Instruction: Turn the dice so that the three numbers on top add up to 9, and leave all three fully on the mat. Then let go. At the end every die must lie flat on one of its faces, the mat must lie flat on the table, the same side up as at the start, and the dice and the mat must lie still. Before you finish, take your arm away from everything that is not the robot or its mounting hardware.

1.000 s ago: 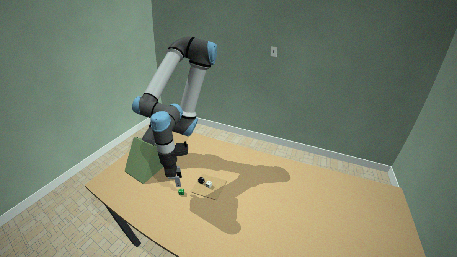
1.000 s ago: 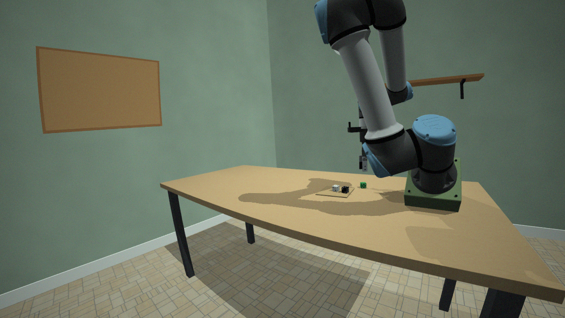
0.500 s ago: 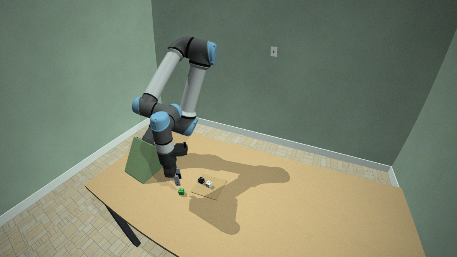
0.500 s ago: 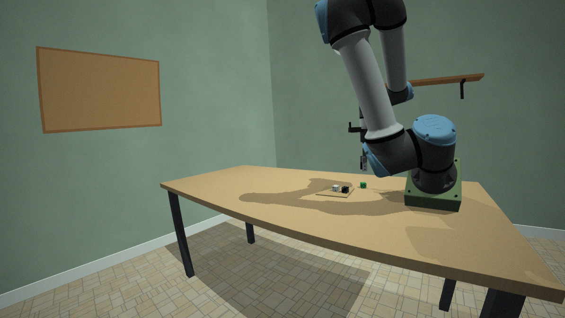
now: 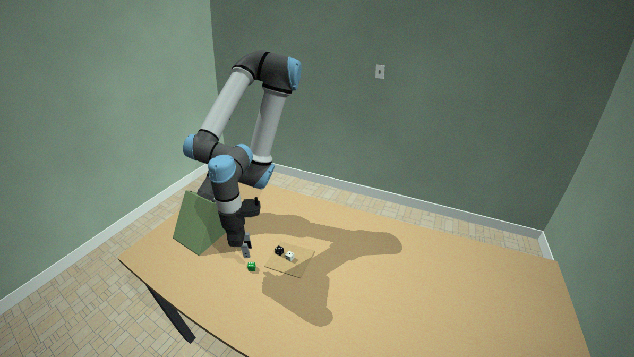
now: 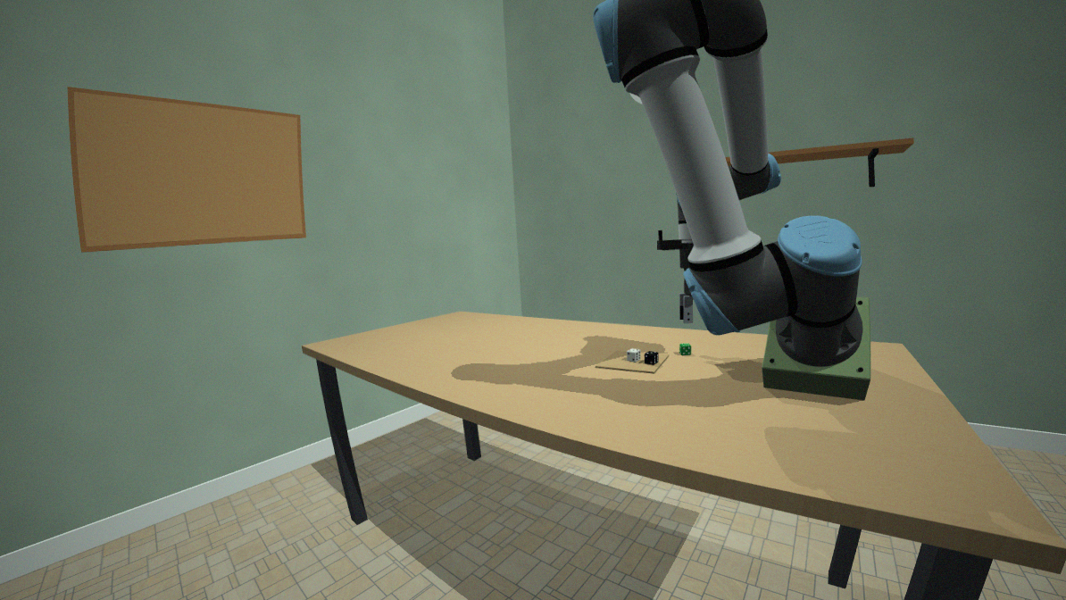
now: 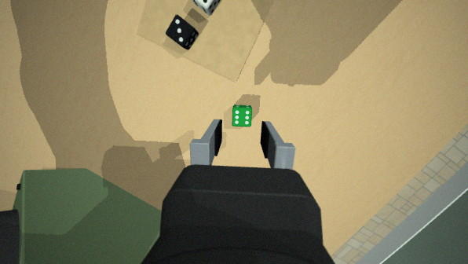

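Top view: pale green walls [image 5: 443,133] [image 6: 417,223] enclose a room with a floor of patterned tile [image 5: 79,288] [image 6: 417,544]. The wood-coloured tabletop [image 5: 443,301] [image 6: 521,402] [image 7: 314,157], on dark legs, carries a grey and blue robot arm [image 5: 221,104] [image 6: 689,156], bent high over its surface and casting a broad shadow. The arm stands on a green mounting block [image 5: 197,221] [image 6: 812,383] [image 7: 86,212]. In the exterior view, a framed tan board [image 6: 190,171] hangs on one wall and a brown shelf [image 6: 835,151] on another.

The thin square mat [image 5: 306,261] [image 6: 619,366] [image 7: 220,51] lies flat on the tabletop, partly in shade. Between the mat and the mounting block, the pincer [image 5: 248,251] [image 6: 687,319] [image 7: 241,131] points down above the tabletop, its two fingers apart with nothing held. A pale switch plate [image 5: 379,71] is fixed to the wall beyond.

Smallest are the three dice. The green die [image 5: 251,265] [image 6: 685,348] [image 7: 242,116] rests on the tabletop just beside the mat, off it, six pips up, near and below the open fingers. The black die [image 5: 279,250] [image 6: 651,357] [image 7: 180,32] sits on the mat, showing three. The white die [image 5: 289,255] [image 6: 633,355] [image 7: 206,5] is near it, also on the mat, its top number too small to read with certainty.

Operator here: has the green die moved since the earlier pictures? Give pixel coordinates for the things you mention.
No; the green die [image 5: 251,265] [image 6: 685,349] [image 7: 242,115] sits in the same spot beside the mat [image 5: 299,270] [image 6: 619,367] [image 7: 220,55].
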You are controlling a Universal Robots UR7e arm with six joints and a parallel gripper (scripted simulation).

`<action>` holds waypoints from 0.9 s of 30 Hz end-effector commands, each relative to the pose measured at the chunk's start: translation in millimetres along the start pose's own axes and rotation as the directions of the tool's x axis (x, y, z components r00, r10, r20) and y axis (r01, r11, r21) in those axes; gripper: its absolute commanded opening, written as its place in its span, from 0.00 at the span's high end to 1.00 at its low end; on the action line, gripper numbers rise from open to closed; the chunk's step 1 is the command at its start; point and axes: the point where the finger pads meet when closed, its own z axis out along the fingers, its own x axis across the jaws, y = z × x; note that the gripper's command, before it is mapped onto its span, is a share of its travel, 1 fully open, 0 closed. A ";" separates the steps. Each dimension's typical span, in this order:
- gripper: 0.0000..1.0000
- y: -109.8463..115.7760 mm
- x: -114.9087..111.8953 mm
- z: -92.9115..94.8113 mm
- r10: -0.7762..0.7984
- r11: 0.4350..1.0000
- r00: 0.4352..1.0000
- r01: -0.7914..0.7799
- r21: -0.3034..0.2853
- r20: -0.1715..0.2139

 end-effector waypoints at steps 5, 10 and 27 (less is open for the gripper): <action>0.21 0.0 0.4 -0.4 0.000 1.000 1.000 0.000 0.000 -0.001; 0.21 0.0 0.4 -0.4 0.000 1.000 1.000 0.000 0.000 -0.001; 0.21 0.0 0.4 3.5 0.000 1.000 1.000 0.000 0.000 -0.001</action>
